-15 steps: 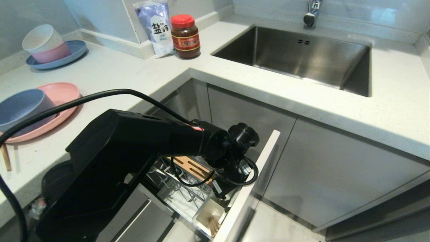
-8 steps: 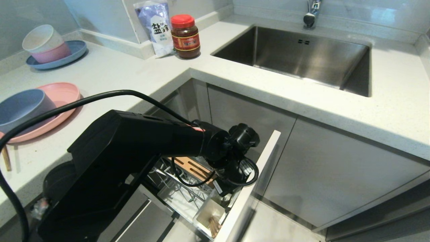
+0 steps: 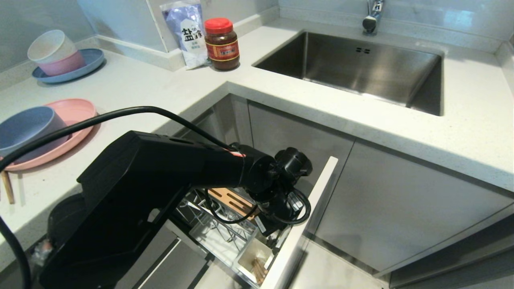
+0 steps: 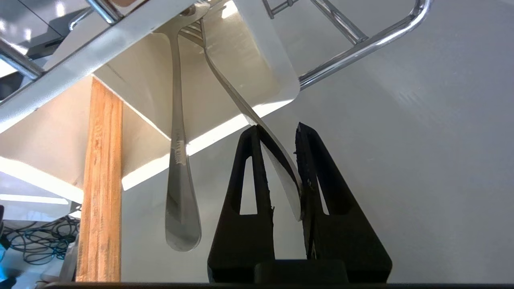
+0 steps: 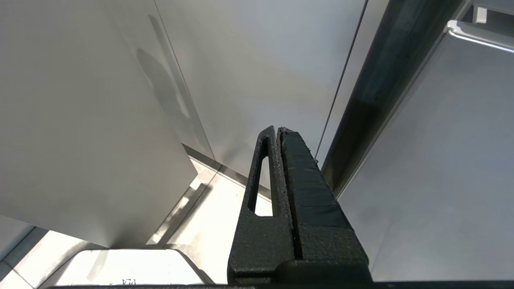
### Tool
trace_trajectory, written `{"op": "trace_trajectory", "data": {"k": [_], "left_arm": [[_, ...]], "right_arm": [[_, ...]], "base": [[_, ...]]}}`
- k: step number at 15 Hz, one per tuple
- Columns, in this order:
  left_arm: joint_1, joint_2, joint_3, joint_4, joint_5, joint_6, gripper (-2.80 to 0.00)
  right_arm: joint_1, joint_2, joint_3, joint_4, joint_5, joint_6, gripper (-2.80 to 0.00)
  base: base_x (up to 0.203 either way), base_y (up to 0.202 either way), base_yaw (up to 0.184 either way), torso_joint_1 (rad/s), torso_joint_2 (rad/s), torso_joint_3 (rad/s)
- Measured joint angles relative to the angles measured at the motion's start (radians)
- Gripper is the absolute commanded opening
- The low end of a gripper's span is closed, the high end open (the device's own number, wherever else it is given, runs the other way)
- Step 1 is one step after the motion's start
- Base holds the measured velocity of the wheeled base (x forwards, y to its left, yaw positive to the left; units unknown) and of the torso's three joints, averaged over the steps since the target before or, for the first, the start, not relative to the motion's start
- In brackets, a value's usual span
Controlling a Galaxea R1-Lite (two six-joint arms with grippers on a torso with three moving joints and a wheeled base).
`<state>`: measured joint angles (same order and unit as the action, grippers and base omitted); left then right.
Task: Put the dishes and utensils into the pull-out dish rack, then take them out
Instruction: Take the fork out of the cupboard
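The left gripper point(image 4: 277, 130) has its jaws drawn narrow around the flat end of a slim silver fork handle point(image 4: 281, 168), which runs between the two black fingers point(image 4: 245, 184) and slants away into the white plastic cutlery cup point(image 4: 261, 60). Just beside it in the same cup stands a second silver utensil handle point(image 4: 178, 180), hanging free, and near that a light-brown wooden stick point(image 4: 100, 180). Chrome wire of the pull-out dish rack point(image 4: 361, 44) curves around the cup. From the head view the left arm point(image 3: 160, 172) reaches down into the open rack point(image 3: 219, 237), above the slotted wooden board point(image 3: 229, 198) and the cup, where brown chopsticks point(image 3: 259, 269) show; the rack's narrow front panel point(image 3: 309, 216) stands to the arm's right. On the bench point(image 3: 132, 88) at far left the blue-grey bowl point(image 3: 26, 130) sits on the pink plate point(image 3: 76, 114), with another chopstick point(image 3: 7, 192) lying at the edge nearby. Farther back are stacked cream and pink bowls point(image 3: 56, 52) on a blue plate, a salt bag point(image 3: 186, 30), a red-lidded jar point(image 3: 221, 44) and the sink point(image 3: 357, 68). The right gripper point(image 5: 279, 130) hangs beside the cabinet fronts with its jaws pressed together, holding nothing.
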<state>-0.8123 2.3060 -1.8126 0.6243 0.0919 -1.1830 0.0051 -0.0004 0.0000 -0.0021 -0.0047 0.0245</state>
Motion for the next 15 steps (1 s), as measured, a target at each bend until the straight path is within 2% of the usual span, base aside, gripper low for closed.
{"op": "trace_trajectory", "data": {"k": [11, 15], "left_arm": [[-0.023, -0.155, 0.006, 0.040, 0.000, -0.002, -2.80], [-0.034, -0.198, 0.006, 0.086, 0.001, -0.001, -2.80]], "right_arm": [[0.000, 0.000, 0.000, 0.000, 0.000, 0.000, -2.80], [0.000, 0.000, 0.000, 0.000, 0.000, 0.000, -2.80]], "base": [[0.000, 0.000, 0.000, 0.000, 0.00, 0.000], [0.000, 0.000, 0.000, 0.000, 0.00, 0.000]]}}
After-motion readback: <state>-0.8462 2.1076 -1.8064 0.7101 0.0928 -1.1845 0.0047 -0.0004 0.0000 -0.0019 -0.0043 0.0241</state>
